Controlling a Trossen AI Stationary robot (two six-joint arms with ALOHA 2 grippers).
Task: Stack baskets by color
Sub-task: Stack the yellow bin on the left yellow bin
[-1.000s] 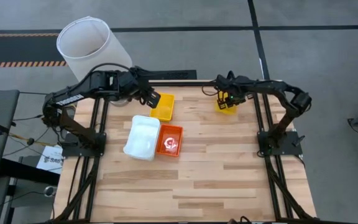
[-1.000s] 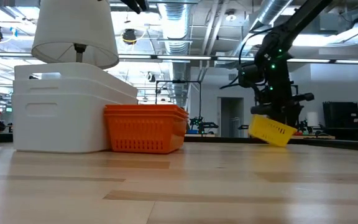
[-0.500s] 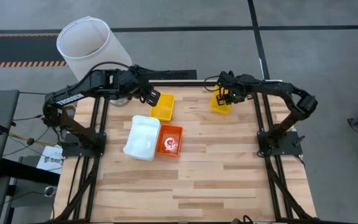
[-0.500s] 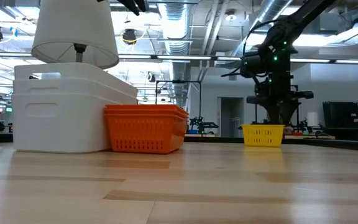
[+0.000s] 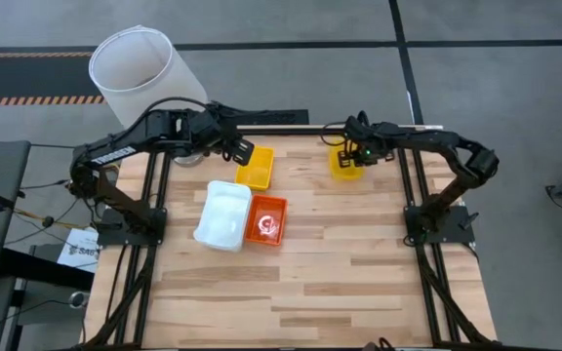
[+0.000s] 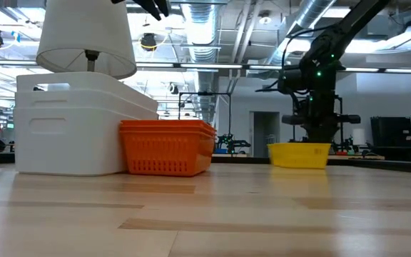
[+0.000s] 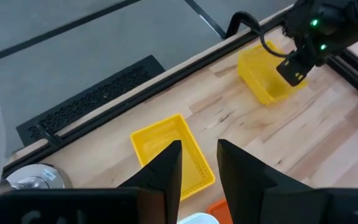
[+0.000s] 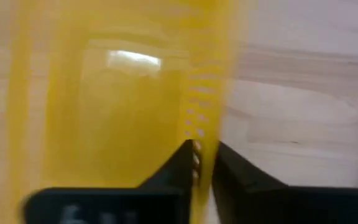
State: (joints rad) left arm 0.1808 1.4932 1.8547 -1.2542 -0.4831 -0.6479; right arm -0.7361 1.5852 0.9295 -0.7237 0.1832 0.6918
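**Baskets: light, springy plastic — best pinched by the rim**

The white baskets [image 5: 224,215] are sitting nested near the table's middle, touching the orange baskets [image 5: 266,218] on their right. They are the largest, and I judge them light but bulkier to lift. A yellow basket [image 5: 255,167] is lying just behind the orange ones, and a second yellow basket [image 5: 345,163] is resting flat near the table's far edge, well apart from the rest.

All look like thin plastic — probably light, a little flexible, and slippery on smooth faces. A wall clamped at its top edge seems the surest hold.

The right gripper [image 8: 199,163] is doing just that: its fingers are closing on the far yellow basket's holed side wall. The left gripper [image 7: 199,168] is hovering over the nearer yellow basket with its fingers a narrow gap apart, holding nothing.

A white logo is showing inside the top orange basket; pale raised lettering on the left gripper's body is too cut off to read.
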